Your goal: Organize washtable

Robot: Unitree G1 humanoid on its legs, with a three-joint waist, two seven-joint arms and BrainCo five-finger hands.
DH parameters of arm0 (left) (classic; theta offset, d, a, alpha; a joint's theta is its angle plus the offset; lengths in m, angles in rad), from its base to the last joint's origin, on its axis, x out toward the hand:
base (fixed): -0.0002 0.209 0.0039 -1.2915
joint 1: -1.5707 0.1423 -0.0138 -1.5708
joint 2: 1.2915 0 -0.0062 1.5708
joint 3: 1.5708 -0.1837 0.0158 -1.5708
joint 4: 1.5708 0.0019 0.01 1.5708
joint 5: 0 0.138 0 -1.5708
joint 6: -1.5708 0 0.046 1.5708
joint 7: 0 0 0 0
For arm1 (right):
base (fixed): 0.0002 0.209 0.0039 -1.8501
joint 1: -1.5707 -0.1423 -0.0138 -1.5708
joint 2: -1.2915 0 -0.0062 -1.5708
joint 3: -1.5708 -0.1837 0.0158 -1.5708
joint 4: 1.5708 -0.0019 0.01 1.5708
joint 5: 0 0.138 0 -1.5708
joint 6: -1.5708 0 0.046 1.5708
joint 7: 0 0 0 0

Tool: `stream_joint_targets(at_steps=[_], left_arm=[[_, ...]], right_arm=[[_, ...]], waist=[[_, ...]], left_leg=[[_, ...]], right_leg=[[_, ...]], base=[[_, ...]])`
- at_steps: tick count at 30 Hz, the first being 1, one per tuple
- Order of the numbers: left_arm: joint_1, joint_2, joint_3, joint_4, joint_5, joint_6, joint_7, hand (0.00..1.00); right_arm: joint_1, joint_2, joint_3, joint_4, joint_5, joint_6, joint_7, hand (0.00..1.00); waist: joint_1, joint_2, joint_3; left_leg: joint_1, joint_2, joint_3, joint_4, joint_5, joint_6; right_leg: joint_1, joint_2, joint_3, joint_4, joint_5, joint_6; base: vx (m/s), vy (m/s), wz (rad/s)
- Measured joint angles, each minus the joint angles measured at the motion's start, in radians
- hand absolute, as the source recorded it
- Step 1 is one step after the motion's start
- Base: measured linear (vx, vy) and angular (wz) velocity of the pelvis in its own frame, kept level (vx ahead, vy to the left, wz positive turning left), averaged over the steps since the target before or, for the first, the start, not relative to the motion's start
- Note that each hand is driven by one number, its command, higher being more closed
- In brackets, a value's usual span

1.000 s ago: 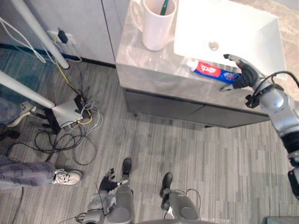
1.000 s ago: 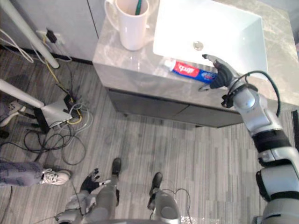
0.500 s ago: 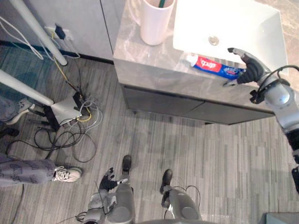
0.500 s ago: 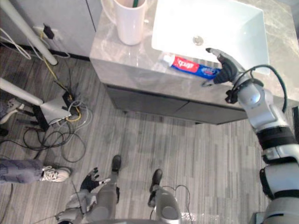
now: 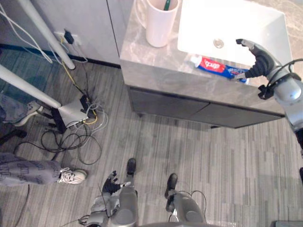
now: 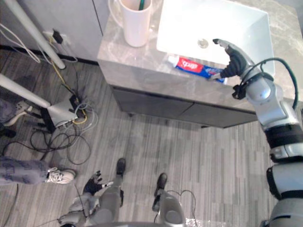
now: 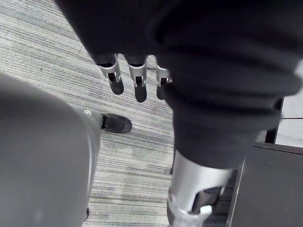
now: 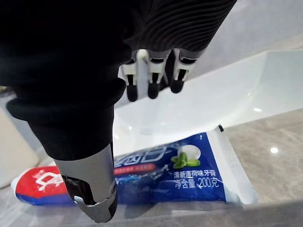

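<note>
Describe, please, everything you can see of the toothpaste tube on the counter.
The tube looks like soft plastic, red at the capped end and blue toward the flat crimped end, with a white cap. It lies flat on the grey stone-look counter, along the front rim of the white sink, cap toward the mug. The right hand hovers over its crimped end, fingers relaxed; whether the thumb touches it I cannot tell.

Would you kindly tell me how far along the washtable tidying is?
Done: the green toothbrush stands in the white mug. In hand: nothing gripped; the right hand hovers open over the blue end of the toothpaste tube, which lies flat on the counter by the sink. Left: grasp the tube and probably stow it in the mug. The left hand hangs open beside my left leg.
</note>
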Motion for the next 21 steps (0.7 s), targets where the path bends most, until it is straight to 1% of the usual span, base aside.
stream_joint_targets(at_steps=[3,13,17,21], left_arm=[[0.0,0.002,0.0,0.0,0.0,0.0,-0.001,0.0],[-0.003,0.003,-0.003,0.0,-0.001,-0.002,-0.001,0.0],[-0.002,0.003,-0.005,0.025,0.0,0.0,0.001,0.0],[-0.002,0.003,-0.005,0.031,-0.001,-0.001,0.0,0.0]], right_arm=[[0.0,0.0,0.0,0.0,0.0,0.0,0.0,0.0],[0.0,0.0,0.0,0.0,0.0,0.001,0.0,0.0],[0.0,0.002,0.031,0.003,0.0,0.002,0.0,0.0],[0.0,0.003,0.039,0.003,0.0,0.002,0.0,0.0]], waist=[[0.001,0.0,0.0],[0.003,-0.002,-0.003],[0.003,-0.007,-0.04],[0.006,-0.009,-0.048]], left_leg=[[-0.001,0.01,0.001,0.0,0.001,-0.002],[-0.015,0.015,0.001,0.0,0.008,-0.006],[-0.024,0.016,0.001,0.0,0.008,-0.006],[-0.026,0.02,-0.001,0.0,0.009,-0.008]], right_leg=[[-0.001,0.006,0.001,-0.001,0.001,-0.002],[-0.009,0.013,-0.002,-0.011,0.005,-0.006],[-0.016,0.014,-0.002,-0.014,0.005,-0.006],[-0.019,0.017,-0.002,-0.014,0.007,-0.009]], base=[[0.0,-0.011,0.0],[0.0,-0.003,0.0],[0.0,0.0,0.0],[-0.01,-0.004,0.0]])
